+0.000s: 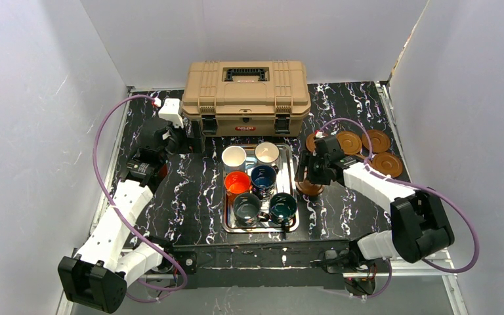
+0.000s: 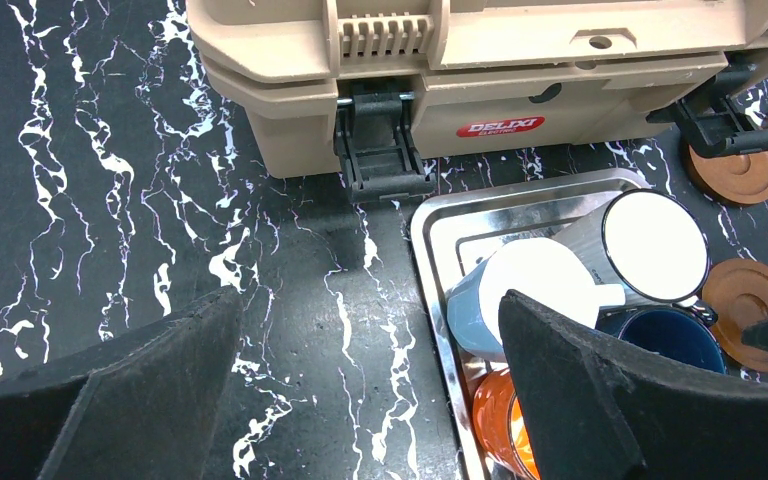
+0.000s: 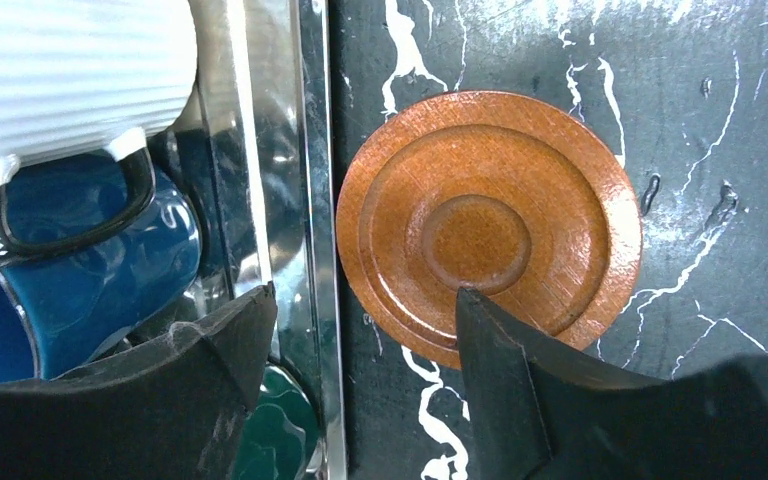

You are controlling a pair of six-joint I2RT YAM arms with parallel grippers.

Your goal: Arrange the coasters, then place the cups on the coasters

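Now, tray [image 3: 290, 120]: shiny steel, holds six cups [image 1: 263, 177]
coaster [image 3: 490, 225]: grooved brown disc, beneath right claw [image 3: 365, 295]
left claw [image 2: 370, 300], right claw: wide, empty

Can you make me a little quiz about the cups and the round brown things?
1. True or false: the orange cup stands on a coaster.
2. Pick one. The right gripper hovers over: A) the orange cup; B) the coaster beside the steel tray; C) the middle of the tray.
3. Count: how many cups sit in the tray?

Key: 1 false, it sits in the tray. 2 B. 3 six.
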